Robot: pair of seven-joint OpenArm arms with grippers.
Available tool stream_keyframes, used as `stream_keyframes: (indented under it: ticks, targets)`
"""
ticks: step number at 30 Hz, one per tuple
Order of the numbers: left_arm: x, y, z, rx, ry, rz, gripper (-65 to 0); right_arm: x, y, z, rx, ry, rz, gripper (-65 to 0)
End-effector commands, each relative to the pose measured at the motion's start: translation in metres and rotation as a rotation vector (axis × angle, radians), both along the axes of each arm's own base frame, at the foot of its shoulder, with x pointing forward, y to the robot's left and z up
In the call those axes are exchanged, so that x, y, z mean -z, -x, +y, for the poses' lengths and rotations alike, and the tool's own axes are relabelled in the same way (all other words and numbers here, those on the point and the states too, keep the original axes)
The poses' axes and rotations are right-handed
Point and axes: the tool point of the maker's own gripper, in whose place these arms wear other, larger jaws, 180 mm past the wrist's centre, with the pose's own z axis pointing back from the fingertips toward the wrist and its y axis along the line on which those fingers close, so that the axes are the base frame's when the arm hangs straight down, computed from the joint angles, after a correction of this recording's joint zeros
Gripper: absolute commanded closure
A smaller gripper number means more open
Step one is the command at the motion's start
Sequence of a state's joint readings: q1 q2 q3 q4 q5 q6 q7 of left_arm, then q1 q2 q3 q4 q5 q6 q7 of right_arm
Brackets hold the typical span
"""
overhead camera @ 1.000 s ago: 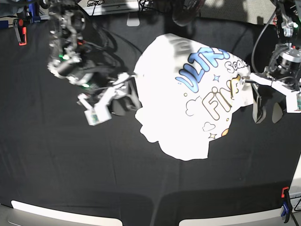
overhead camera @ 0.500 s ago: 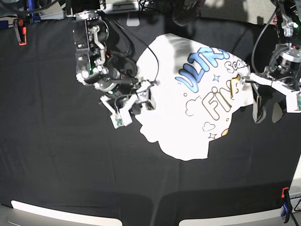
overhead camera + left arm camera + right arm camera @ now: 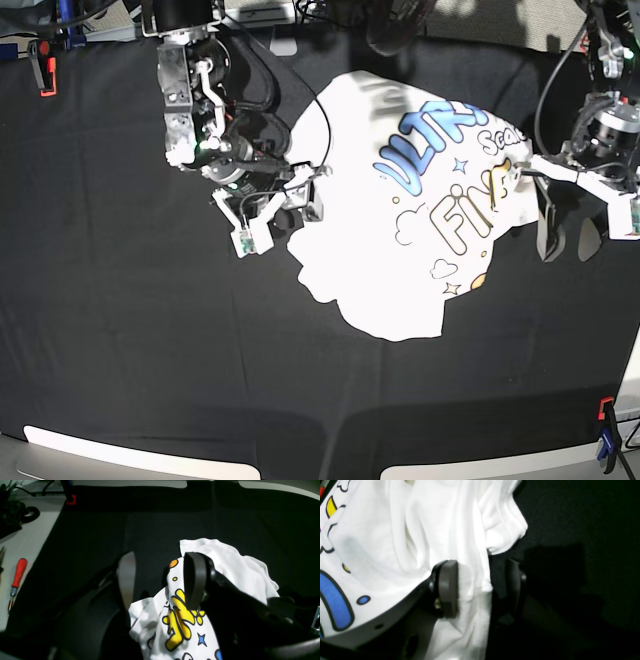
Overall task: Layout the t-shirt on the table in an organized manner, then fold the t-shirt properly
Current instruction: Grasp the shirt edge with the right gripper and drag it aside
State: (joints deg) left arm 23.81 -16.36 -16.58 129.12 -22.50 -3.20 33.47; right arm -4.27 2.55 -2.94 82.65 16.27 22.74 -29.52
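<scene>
Spreading across the far middle of the black tabletop (image 3: 120, 340), the t-shirt (image 3: 390, 230) lies print-up in a rumpled, rounded heap, not yet laid flat. It looks light, limp and thin, so I judge it will sag, drag and fold on itself when lifted; edges and corners, such as hem, shoulders or sleeve ends, seem the best places to take it, pinching one layer only.

The right claw (image 3: 480, 587) stands at the shirt's plain white edge, its jaws apart with a bunched fold of cloth between them and one pad against the fabric; no pinch is made. The left claw (image 3: 160, 580) sits at the opposite, printed edge, jaws also apart, empty, well above the cloth.

Sleeves, collar and hem cannot be told apart in the heap, and the lettering is partly folded under. Each wrist view is half blocked by its own claw body, and how many layers lie between the right jaws is unclear.
</scene>
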Motion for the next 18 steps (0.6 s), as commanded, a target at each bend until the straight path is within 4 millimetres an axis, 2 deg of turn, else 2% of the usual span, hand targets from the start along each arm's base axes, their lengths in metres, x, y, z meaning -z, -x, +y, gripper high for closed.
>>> stream_keyframes:
  ticks: [1, 3, 5, 6, 9, 12, 15, 18]
  targets:
    - [-0.012, -0.001, 0.0, 0.004, -0.009, -0.044, -28.8, -0.008, -0.005, 0.004, -0.011, -0.009, -0.019, -25.5]
    - [-0.012, -0.001, 0.0, 0.004, -0.009, -0.044, -28.8, -0.004, -0.001, 0.004, -0.018, -0.001, 0.002, -15.7]
    - [-0.012, -0.001, 0.0, 0.004, -0.009, -0.044, -28.8, -0.004, 0.001, 0.004, -0.023, -0.001, 0.005, -2.2]
    - [-0.012, -0.001, 0.0, 0.004, -0.009, -0.044, -28.8, -0.004, 0.001, 0.006, -0.035, -0.002, 0.003, 0.0]
    - [-0.012, -0.001, 0.0, 0.004, -0.009, -0.044, -28.8, -0.008, 0.002, 0.0, -0.042, 0.019, 0.008, 0.0]
    - [-0.012, -0.001, 0.0, 0.004, -0.009, -0.044, -28.8, -0.02, -0.005, -0.017, -0.007, 0.041, -0.008, 0.0]
    - [-0.012, -0.001, 0.0, 0.004, -0.009, -0.044, -28.8, -0.038, -0.016, -0.049, 0.08, 0.056, -0.051, 0.0]
    - [-0.012, -0.001, 0.0, 0.004, -0.009, -0.044, -28.8, -0.053, -0.022, -0.09, 0.168, 0.077, -0.099, 0.0]
